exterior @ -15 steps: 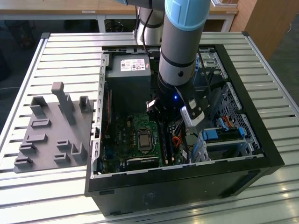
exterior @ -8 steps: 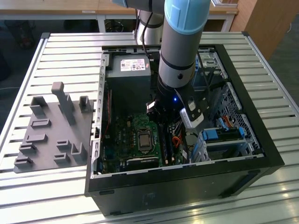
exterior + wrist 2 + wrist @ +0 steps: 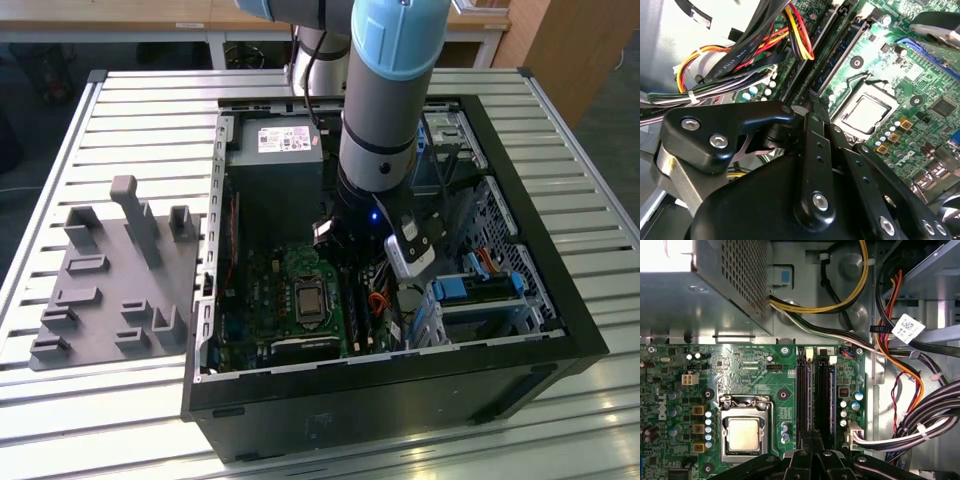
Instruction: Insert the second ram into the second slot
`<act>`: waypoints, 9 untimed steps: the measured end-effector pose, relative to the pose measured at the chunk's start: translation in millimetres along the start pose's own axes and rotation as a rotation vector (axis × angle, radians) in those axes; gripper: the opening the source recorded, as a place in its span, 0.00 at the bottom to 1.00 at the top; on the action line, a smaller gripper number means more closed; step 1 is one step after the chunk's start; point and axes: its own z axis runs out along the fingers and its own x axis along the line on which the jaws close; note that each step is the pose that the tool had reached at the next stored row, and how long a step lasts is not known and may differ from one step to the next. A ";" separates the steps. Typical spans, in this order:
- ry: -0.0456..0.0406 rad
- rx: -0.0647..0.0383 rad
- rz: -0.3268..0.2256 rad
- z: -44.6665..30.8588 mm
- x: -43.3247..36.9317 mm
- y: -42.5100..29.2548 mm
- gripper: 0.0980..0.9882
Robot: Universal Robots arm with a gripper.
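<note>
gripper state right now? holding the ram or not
gripper: down over the memory slots inside the computer case; open or shut cannot be told, nor whether it holds anything.

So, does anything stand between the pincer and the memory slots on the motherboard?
Nothing visible does. In the first wrist view the pincer sits directly over the memory slots; the cables run beside them, not across.

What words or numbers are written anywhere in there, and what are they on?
Only one can be read for sure.
White label on the power supply: print too small.
White tag on a wire: print too small.
Motherboard: "DELL" in white; other white print, too small.
Black cable: white lettering, too blurred.
</note>
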 end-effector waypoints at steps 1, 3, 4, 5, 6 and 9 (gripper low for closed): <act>0.0000 0.000 0.000 0.7 0.0 0.0 0.01; 0.0002 0.001 0.000 2.0 0.0 -0.1 0.01; 0.0003 0.001 0.000 2.6 0.0 -0.1 0.01; 0.0003 0.001 0.000 3.2 0.0 -0.1 0.01; 0.0003 0.002 0.000 3.9 0.0 -0.1 0.01; 0.0002 0.002 0.000 6.2 0.0 -0.1 0.01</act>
